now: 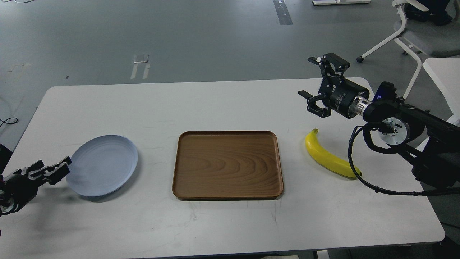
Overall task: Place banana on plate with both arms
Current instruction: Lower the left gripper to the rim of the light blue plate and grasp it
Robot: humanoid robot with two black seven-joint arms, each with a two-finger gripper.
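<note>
The yellow banana lies on the white table, right of the tray, stem pointing away from me. The pale blue-grey plate sits at the left of the table. My right gripper is open and empty. It hovers above the table just beyond the banana's stem end, apart from it. My left gripper is low at the left edge, with its fingertips right beside the plate's left rim. It looks open and holds nothing.
A brown wooden tray lies in the middle of the table, between plate and banana. A black cable from my right arm loops over the banana's near tip. A white chair and another table stand at the far right.
</note>
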